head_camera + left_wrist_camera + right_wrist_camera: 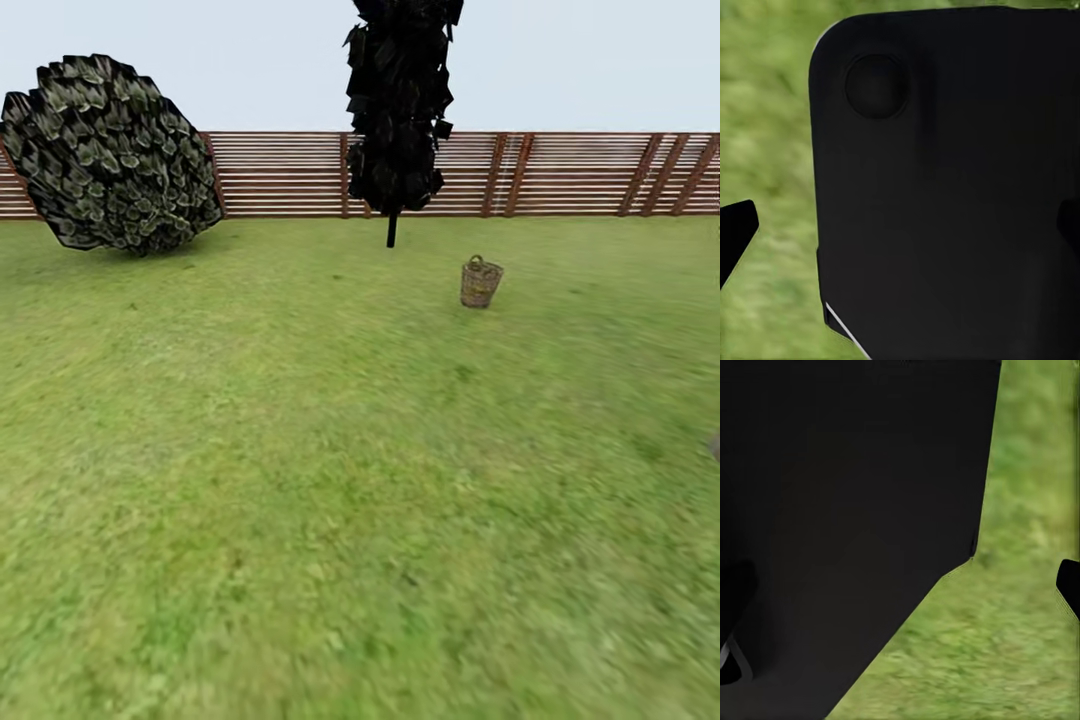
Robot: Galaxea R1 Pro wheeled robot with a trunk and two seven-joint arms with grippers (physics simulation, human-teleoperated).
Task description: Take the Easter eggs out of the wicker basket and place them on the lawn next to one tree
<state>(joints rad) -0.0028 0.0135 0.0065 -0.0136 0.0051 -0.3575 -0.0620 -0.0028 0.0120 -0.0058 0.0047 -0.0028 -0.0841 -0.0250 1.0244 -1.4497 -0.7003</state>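
While wicker basket [480, 282] stands far off on lawn [300, 480], gripper states cannot be told.

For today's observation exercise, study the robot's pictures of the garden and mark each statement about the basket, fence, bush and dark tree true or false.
1. The basket stands upright on the lawn. True.
2. The basket sits left of the dark tree in the head view. False: it sits to the tree's right, nearer the camera.
3. A slatted wooden fence runs behind the lawn. True.
4. The round bush is at the right edge of the head view. False: it is at the left.
5. Eggs lie on the grass beside the basket. False: the grass right beside it is bare.
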